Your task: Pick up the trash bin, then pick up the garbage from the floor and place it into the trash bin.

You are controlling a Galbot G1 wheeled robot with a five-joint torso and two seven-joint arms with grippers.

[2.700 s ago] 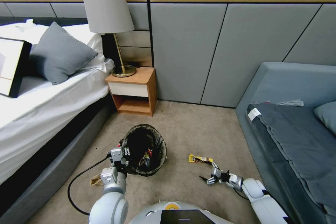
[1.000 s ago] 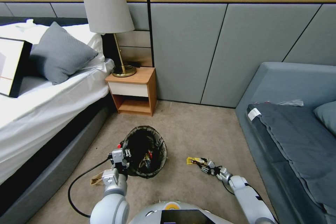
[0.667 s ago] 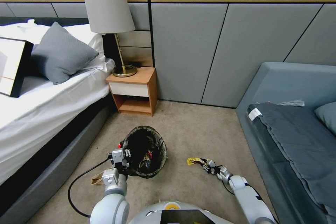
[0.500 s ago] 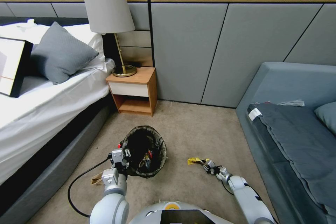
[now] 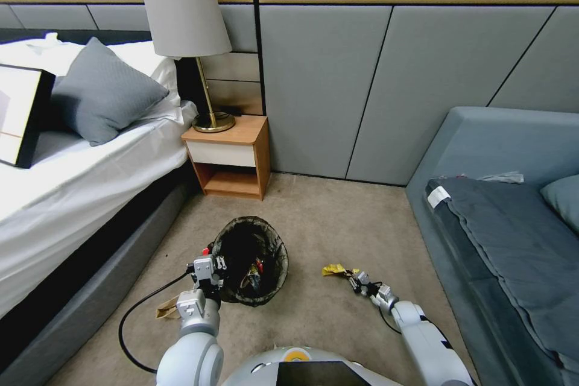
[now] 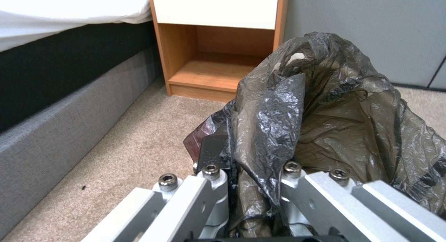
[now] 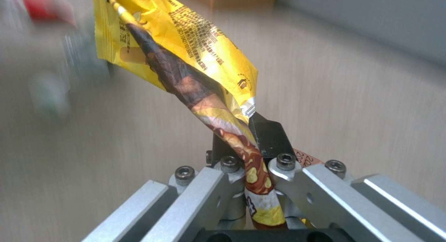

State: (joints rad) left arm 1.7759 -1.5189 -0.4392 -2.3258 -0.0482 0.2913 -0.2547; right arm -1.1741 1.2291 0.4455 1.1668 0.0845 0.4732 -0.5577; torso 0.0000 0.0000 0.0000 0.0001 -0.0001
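The trash bin [image 5: 265,274], lined with a crinkled black bag [image 6: 334,106], hangs tilted above the carpet with wrappers inside. My left gripper [image 5: 213,268] is shut on its near-left rim, and the left wrist view shows the bag pinched between the fingers [image 6: 211,154]. To the right of the bin, my right gripper [image 5: 356,278] is shut on a piece of garbage, a yellow snack wrapper [image 5: 335,269]. In the right wrist view the wrapper [image 7: 186,53] is twisted and clamped in my right gripper [image 7: 248,144], with its free end sticking up. A brown paper bag [image 5: 165,310] lies by my left forearm.
A bed [image 5: 66,193] runs along the left and a grey sofa [image 5: 500,235] along the right. A wooden nightstand [image 5: 232,157] with a lamp [image 5: 184,18] stands against the padded wall behind the bin. Bare carpet [image 5: 338,217] lies between them. A black cable [image 5: 123,325] loops by my left arm.
My right gripper, open behind the flat wrapper 2.7 s ago, reached forward and shut on it. The wrapper is now crumpled. The left gripper and bin stayed put.
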